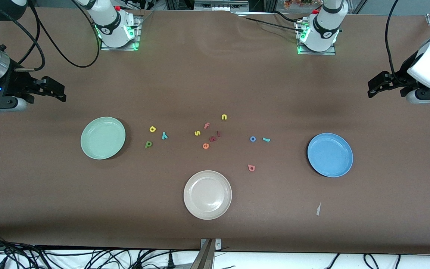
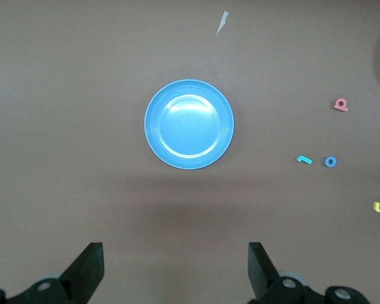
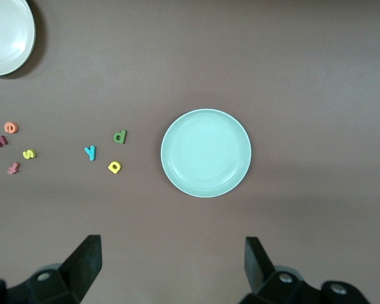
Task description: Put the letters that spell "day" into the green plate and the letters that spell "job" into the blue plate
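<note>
The green plate (image 1: 103, 138) (image 3: 206, 152) lies empty toward the right arm's end. Beside it lie the yellow a (image 1: 152, 129) (image 3: 114, 167), teal y (image 1: 164, 135) (image 3: 90, 152) and dark green d (image 1: 148, 144) (image 3: 119, 136). The blue plate (image 1: 330, 154) (image 2: 189, 124) lies empty toward the left arm's end. The blue o (image 1: 252, 139) (image 2: 330, 161) and teal j (image 1: 266, 139) (image 2: 304, 159) lie side by side near it, the pink b (image 1: 251, 168) (image 2: 341, 105) nearer the camera. My right gripper (image 1: 60, 91) (image 3: 172, 250) and left gripper (image 1: 372, 87) (image 2: 176, 253) hang open and empty high above the table's ends.
A beige-white plate (image 1: 207, 194) lies nearest the camera in the middle. Between the two letter groups lie a yellow s (image 1: 197, 132), pink f (image 1: 206, 125), yellow n (image 1: 224, 117), orange e (image 1: 205, 145) and two dark red letters (image 1: 215, 136). A paper scrap (image 1: 318, 209) lies near the blue plate.
</note>
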